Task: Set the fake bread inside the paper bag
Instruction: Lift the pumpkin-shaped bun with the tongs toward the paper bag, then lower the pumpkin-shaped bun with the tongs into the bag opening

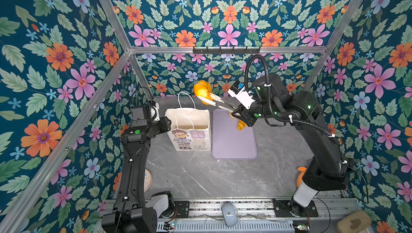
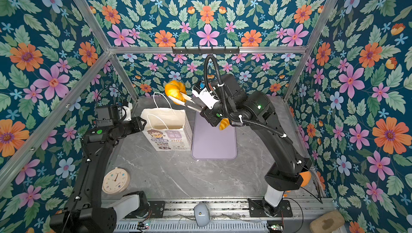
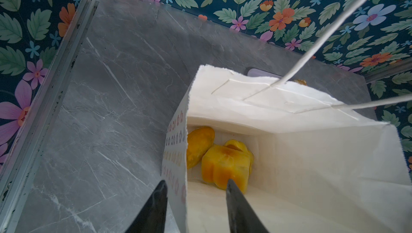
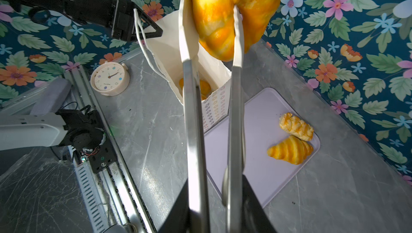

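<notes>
The white paper bag (image 1: 189,136) (image 2: 166,139) stands upright left of a lilac tray (image 1: 231,140). My left gripper (image 3: 196,182) (image 1: 168,122) is open, straddling the bag's left wall with one finger inside and one outside. In the bag (image 3: 289,153) lie an oval roll (image 3: 199,144) and a block loaf (image 3: 225,165). My right gripper (image 4: 214,189) (image 1: 236,112) is shut on metal tongs (image 4: 194,109). The tongs pinch a glossy croissant (image 1: 201,89) (image 2: 175,89) (image 4: 225,8) in the air above the bag's far right corner. A braided pastry (image 4: 295,126) and another croissant (image 4: 289,149) rest on the tray.
A round cream clock (image 2: 116,180) (image 4: 110,79) lies on the grey marble table near the left arm's base. An orange plush lump (image 2: 305,177) sits behind the right arm's base. A black hook rail (image 1: 226,50) hangs on the back frame, and floral walls close in three sides.
</notes>
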Robot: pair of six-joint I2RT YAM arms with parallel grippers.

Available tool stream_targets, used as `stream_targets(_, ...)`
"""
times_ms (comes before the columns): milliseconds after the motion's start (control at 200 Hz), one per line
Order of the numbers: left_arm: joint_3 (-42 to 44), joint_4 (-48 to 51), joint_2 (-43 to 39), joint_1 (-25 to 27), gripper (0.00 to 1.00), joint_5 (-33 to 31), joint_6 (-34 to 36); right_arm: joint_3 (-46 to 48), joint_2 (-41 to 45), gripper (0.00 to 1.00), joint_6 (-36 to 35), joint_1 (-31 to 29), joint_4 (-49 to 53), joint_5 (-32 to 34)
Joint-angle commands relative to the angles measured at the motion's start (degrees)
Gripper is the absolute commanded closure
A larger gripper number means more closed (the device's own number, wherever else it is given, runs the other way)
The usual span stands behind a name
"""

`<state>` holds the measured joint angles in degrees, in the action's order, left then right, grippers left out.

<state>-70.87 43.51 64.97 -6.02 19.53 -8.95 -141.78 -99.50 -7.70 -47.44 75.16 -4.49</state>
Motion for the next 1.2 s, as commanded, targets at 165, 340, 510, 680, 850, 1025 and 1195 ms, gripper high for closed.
stream_targets(165,-0.4,-0.4,-0.2,0.0,0.56,0.8,0.2,-4.3,-4.4,0.8,-2.0,-0.7,-0.4,-5.0)
stream_targets(340,0.0,-0.6,-0.8,0.0,0.57,1.1,0.1,-8.3,-7.7,0.8,-2.4,-1.0,2.7,-7.4)
stream_targets(510,0.5,-1.0,-0.6,0.0,0.64,0.9,-0.5,-8.0,-9.0,0.79,-2.5,-1.4,3.5,-9.4)
stream_targets(680,0.4,-1.4,-0.1,0.0,0.66,0.8,-0.8,-8.3,-11.5,0.79,-2.5,-1.5,5.2,-10.3)
stream_targets(850,0.2,-1.8,-0.1,0.0,0.68,0.8,-1.0,-8.3,-12.6,0.79,-2.9,-1.4,6.1,-8.2)
stream_targets(1025,0.7,-1.6,0.1,0.0,0.71,-0.7,-1.4,-7.5,-12.3,0.79,-3.3,-1.5,6.3,-8.1)
stream_targets(1195,1.1,-1.9,-0.2,0.0,0.72,-0.5,-1.7,-7.4,-13.3,0.79,-3.6,-1.5,6.5,-9.5)
